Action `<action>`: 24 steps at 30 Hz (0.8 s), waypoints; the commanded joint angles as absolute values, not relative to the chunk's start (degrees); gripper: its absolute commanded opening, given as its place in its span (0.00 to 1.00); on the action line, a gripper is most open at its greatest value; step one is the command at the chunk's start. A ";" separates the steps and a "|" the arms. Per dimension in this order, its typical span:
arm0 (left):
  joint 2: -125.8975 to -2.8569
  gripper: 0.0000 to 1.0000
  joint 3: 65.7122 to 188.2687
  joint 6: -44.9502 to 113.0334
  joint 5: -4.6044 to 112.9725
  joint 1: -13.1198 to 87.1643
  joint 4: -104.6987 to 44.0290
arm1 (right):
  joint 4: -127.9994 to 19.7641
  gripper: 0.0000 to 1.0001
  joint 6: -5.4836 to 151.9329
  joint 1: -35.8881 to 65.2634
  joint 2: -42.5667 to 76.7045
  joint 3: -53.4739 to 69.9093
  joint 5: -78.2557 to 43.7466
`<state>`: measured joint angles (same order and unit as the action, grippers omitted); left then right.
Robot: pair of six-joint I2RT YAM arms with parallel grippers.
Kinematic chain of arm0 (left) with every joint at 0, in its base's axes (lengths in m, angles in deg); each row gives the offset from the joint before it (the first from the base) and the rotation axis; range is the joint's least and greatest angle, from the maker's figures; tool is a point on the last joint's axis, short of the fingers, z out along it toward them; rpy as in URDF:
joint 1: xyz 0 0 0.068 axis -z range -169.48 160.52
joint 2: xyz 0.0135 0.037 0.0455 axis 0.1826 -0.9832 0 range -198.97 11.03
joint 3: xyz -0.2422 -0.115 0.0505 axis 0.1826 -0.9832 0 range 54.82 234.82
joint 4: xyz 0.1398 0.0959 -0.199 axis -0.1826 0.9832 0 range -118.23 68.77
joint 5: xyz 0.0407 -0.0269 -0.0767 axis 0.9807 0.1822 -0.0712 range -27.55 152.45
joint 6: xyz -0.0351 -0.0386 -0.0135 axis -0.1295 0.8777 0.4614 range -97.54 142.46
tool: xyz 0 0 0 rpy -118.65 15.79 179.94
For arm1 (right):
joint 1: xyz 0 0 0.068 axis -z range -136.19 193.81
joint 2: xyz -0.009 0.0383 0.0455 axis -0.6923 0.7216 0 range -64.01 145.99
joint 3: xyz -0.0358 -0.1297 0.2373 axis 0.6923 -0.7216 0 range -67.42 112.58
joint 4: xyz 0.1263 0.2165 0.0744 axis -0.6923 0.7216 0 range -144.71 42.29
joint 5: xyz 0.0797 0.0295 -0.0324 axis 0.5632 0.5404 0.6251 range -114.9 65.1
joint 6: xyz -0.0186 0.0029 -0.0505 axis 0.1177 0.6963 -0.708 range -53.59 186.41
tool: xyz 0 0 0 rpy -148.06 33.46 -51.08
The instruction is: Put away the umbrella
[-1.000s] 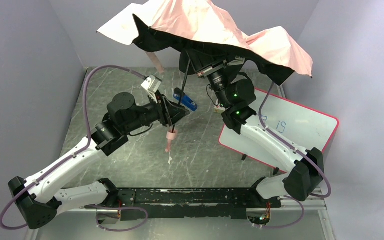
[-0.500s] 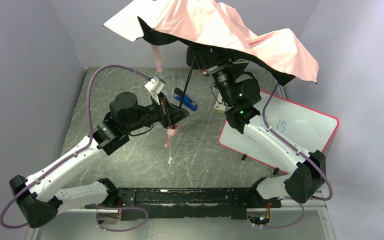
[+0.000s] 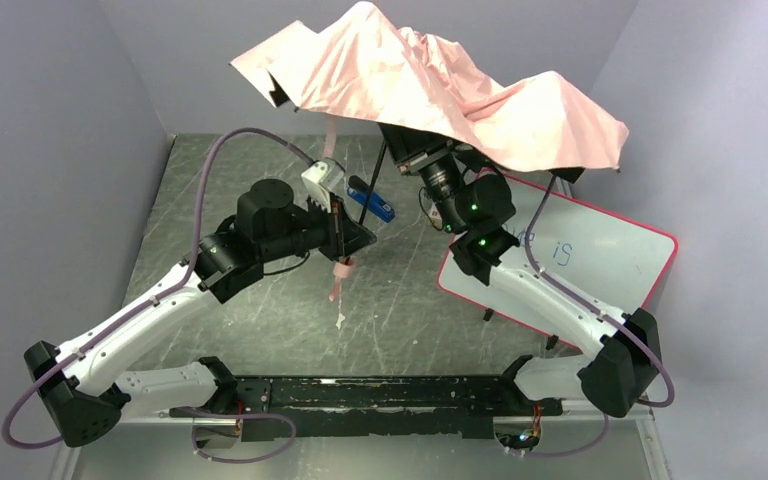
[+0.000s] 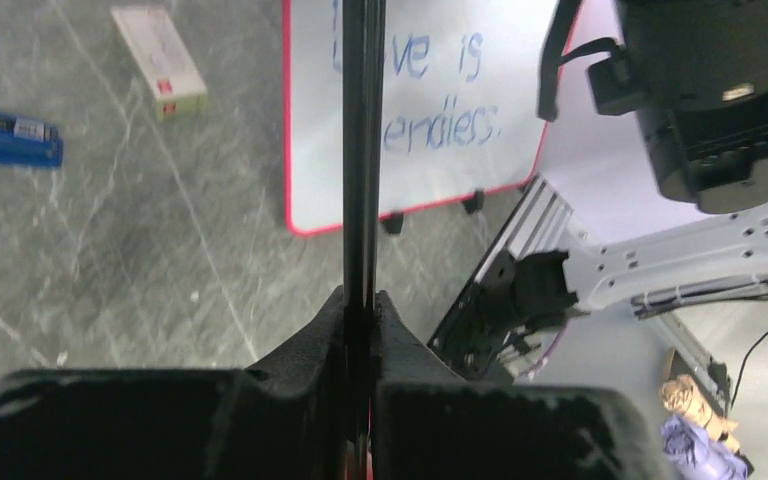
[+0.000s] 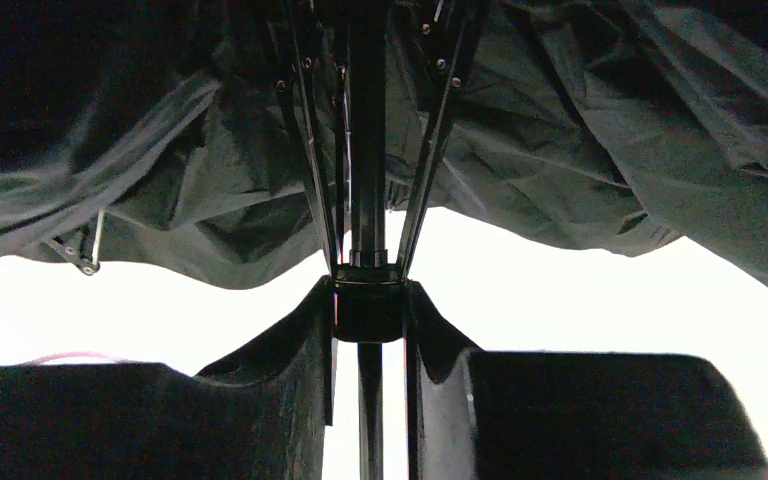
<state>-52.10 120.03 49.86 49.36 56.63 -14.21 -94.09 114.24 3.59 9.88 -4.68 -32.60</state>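
The umbrella (image 3: 440, 85) is held up over the back of the table, pale pink on top and black underneath (image 5: 560, 170), half collapsed and drooping. Its thin black shaft (image 3: 372, 185) slants down to the pink handle (image 3: 341, 270). My left gripper (image 3: 352, 243) is shut on the shaft (image 4: 362, 150) just above the handle. My right gripper (image 3: 422, 160) is under the canopy, shut on the black runner (image 5: 368, 310) where the ribs (image 5: 305, 150) meet. The pink strap (image 3: 332, 135) hangs at the canopy's left.
A blue-and-black stapler (image 3: 372, 200) lies on the grey table behind the left gripper. A red-framed whiteboard (image 3: 580, 255) with blue writing lies at the right. A small white box (image 4: 160, 60) lies near the whiteboard. Grey walls close in on three sides.
The canopy has tipped forward and sagged, so more pink top shows. My right gripper moved slightly left and down along the shaft. The left arm lowered slightly, still on the shaft.
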 commanded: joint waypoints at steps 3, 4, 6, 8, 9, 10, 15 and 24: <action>-52.49 0.05 126.00 49.42 59.16 55.26 -20.93 | -90.82 0.00 114.36 -5.88 7.74 -13.92 -29.28; -52.59 0.05 126.23 49.36 59.42 55.19 -20.64 | -91.21 0.00 115.07 -6.27 7.78 -14.76 -29.24; -52.44 0.05 126.09 49.57 59.79 55.14 -21.00 | -91.25 0.00 115.79 -7.08 8.22 -15.47 -28.87; -52.28 0.05 125.81 49.81 59.81 55.15 -21.52 | -90.99 0.00 115.72 -7.70 8.39 -15.64 -29.33; -52.19 0.05 125.76 49.87 59.81 55.09 -21.71 | -90.77 0.00 115.60 -7.72 8.39 -15.69 -29.77; -52.09 0.05 125.75 50.03 59.76 55.11 -21.85 | -90.66 0.00 115.27 -7.77 8.37 -15.69 -30.37; -51.94 0.05 125.24 49.77 57.83 55.17 -21.09 | -85.22 0.00 111.44 -5.08 7.62 -9.29 -33.40; -49.67 0.05 119.38 51.16 54.03 55.16 -20.95 | -84.55 0.00 114.52 10.48 10.49 2.63 -25.70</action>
<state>-51.86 120.01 49.53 51.07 56.24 -13.03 -85.39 113.54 6.23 9.42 -2.51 -32.56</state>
